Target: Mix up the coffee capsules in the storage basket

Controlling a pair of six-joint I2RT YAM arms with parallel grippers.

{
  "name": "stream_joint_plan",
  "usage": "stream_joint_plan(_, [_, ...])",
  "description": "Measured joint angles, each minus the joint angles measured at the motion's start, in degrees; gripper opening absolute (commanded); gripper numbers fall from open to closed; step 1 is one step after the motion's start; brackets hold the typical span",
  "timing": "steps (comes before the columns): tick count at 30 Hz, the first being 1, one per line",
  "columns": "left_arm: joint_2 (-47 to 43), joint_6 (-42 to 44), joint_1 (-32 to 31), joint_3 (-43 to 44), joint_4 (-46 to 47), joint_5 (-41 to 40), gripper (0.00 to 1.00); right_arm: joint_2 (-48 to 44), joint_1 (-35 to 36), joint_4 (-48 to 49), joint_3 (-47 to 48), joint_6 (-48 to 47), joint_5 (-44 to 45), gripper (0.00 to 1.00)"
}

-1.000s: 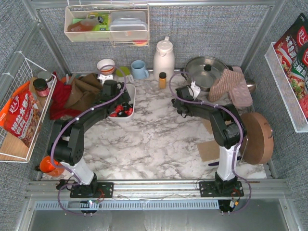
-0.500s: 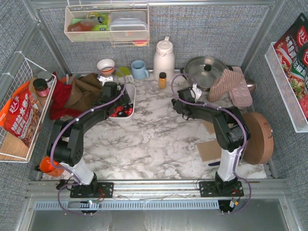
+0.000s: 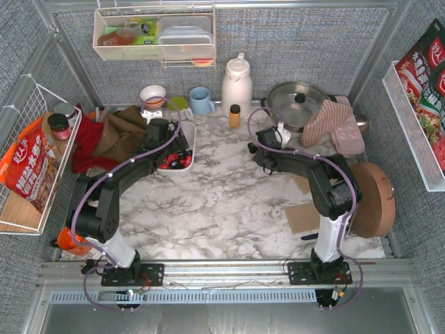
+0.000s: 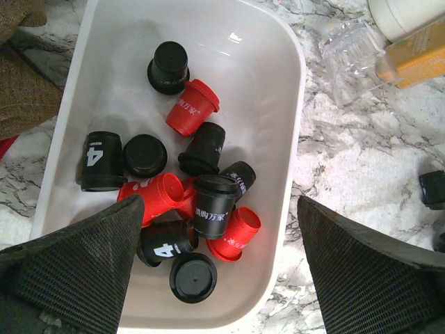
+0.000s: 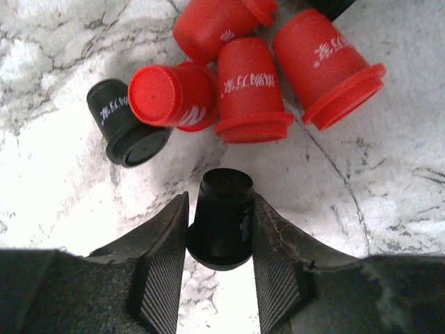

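The white storage basket [image 4: 288,90] holds several red and black coffee capsules [image 4: 208,205] lying jumbled together. My left gripper [image 4: 219,229] hangs open just above its near end and holds nothing. In the top view the basket [image 3: 191,136] is at the back left under my left gripper [image 3: 169,152]. My right gripper [image 5: 221,240] is shut on a black capsule [image 5: 222,216], just above the marble. Beyond it on the marble lie several red capsules [image 5: 252,90] and two black ones [image 5: 125,125]. In the top view my right gripper [image 3: 257,149] is right of the basket.
An amber bottle [image 3: 235,115], a white jug [image 3: 236,83] and a blue mug [image 3: 201,101] stand behind. A lidded pan [image 3: 297,103], an oven mitt [image 3: 341,125] and a round wooden board [image 3: 372,198] are at the right. A brown cloth [image 3: 122,132] lies left of the basket.
My right arm has shifted a little, its elbow lower and further right. My left gripper has stayed over the basket.
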Motion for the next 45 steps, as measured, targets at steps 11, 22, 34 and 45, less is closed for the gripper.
stream_joint_plan(11, [-1.5,1.1,-0.9,-0.7,0.3,4.3,0.95,-12.2,0.7,5.5,-13.6,-8.3,-6.6,0.34])
stream_joint_plan(22, [-6.9,5.3,-10.6,-5.7,1.8,13.7,0.81,-34.2,10.6,24.5,-35.1,-25.2,-15.3,0.35])
stream_joint_plan(34, [-11.8,7.9,-15.7,-13.4,10.0,30.1,0.74,-32.9,15.7,50.9,-47.6,-47.1,-22.9,0.38])
stream_joint_plan(45, [-9.2,11.0,-23.9,-10.4,10.3,29.1,0.70,-30.0,17.9,62.8,-51.5,-58.0,-28.4,0.38])
